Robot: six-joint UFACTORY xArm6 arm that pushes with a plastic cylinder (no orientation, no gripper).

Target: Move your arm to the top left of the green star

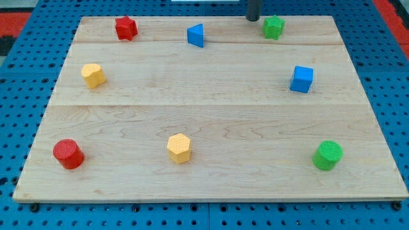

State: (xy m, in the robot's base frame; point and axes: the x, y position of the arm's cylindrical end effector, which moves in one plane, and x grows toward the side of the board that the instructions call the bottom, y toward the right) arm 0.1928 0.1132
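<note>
My tip sits at the view's top edge of the bench, and the green star lies just to the tip's right and slightly below it, apart from it by a narrow gap. There are no fingers on this arm, only the dark rod, so nothing opens, closes or holds; the rod's end is bare.

The star looks like a small, rigid, light block, probably plastic or painted wood, resting flat on smooth boards. I judge it would slide readily at the slightest nudge and could spin, since its points give uneven contact. It is not to be taken hold of at all: the task wants the tip placed near its upper-left, so the safest handling is no contact. The tip appears already close to that spot.

From the tip, the blue triangular block is well to the left, the red star further left still, and the blue cube lower and to the right. The green cylinder is far below.
</note>
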